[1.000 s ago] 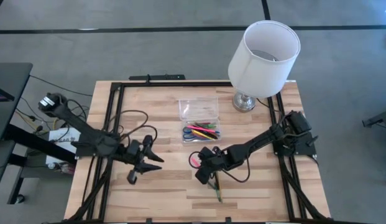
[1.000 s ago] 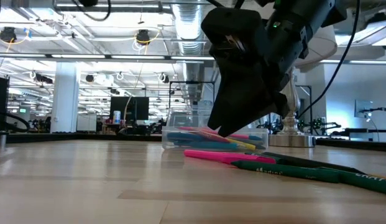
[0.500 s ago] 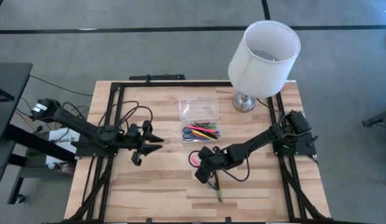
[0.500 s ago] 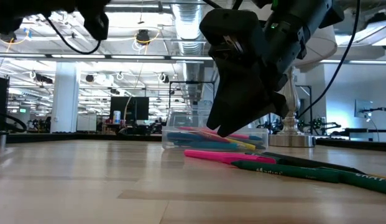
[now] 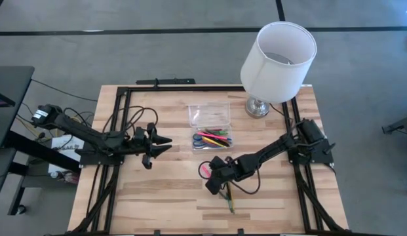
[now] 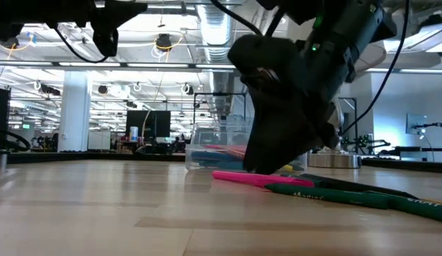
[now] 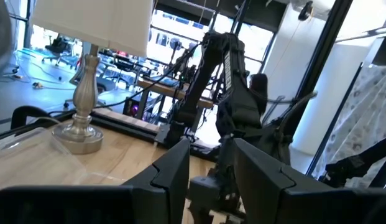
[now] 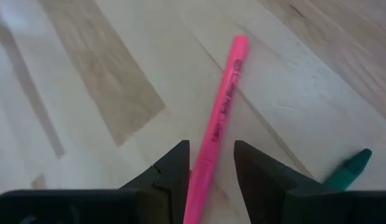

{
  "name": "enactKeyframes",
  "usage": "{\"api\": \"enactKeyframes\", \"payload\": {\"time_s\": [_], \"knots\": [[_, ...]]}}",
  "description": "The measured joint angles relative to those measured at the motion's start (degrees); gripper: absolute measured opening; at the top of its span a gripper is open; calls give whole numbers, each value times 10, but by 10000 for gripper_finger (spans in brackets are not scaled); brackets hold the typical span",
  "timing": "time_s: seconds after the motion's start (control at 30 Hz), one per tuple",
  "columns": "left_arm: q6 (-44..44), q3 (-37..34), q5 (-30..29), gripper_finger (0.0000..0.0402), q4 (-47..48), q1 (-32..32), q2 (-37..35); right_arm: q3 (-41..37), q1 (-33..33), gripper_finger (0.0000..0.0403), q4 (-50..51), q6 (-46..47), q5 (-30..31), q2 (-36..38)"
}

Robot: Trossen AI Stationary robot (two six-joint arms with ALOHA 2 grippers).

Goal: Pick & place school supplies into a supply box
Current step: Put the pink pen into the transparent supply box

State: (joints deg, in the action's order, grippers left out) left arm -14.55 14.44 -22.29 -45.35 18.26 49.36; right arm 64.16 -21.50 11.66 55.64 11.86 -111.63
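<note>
A pink marker (image 8: 221, 111) lies flat on the wooden table, mostly hidden under my right gripper (image 5: 212, 183) in the high view. That gripper is open and slants down over the marker, one finger on each side of the barrel (image 6: 238, 176). A green marker (image 5: 228, 200) lies just nearer the front edge. The clear supply box (image 5: 213, 139) holds several coloured pens, its lid (image 5: 210, 115) lying open behind it. My left gripper (image 5: 165, 141) hangs open and roughly level above the table's left part, with nothing between its fingers (image 7: 174, 177). My right gripper stands astride the pink marker's barrel (image 8: 205, 163) from above, slanting down, fingers across it. The marker lies flat on the table. Whether either finger (image 8: 171, 171) touches it, I cannot tell.
A white-shaded lamp (image 5: 278, 56) on a chrome base stands at the far right corner. A black frame (image 5: 121, 124) runs along the table's sides. Cables trail by the left arm. A dark marker (image 6: 349, 185) lies beside the green one.
My left gripper has swung toward the table's far edge and tipped up a little to about level; its opening is unchanged. My right gripper has sunk a little onto the pink marker, which has not moved.
</note>
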Motion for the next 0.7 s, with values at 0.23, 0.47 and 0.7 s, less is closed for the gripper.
{"api": "enactKeyframes", "payload": {"time_s": [0.23, 0.47, 0.7], "knots": [[-2, 0, -2, 116, 15, 0, 0, 1, 5, 118, 11, -6, 1, 1], [-4, 0, -5, 116, 25, 0, 0, 2, 12, 118, 29, -6, -25, -1], [-4, 0, -6, 116, 27, 0, 0, 1, 21, 118, 29, 4, -43, -1]]}}
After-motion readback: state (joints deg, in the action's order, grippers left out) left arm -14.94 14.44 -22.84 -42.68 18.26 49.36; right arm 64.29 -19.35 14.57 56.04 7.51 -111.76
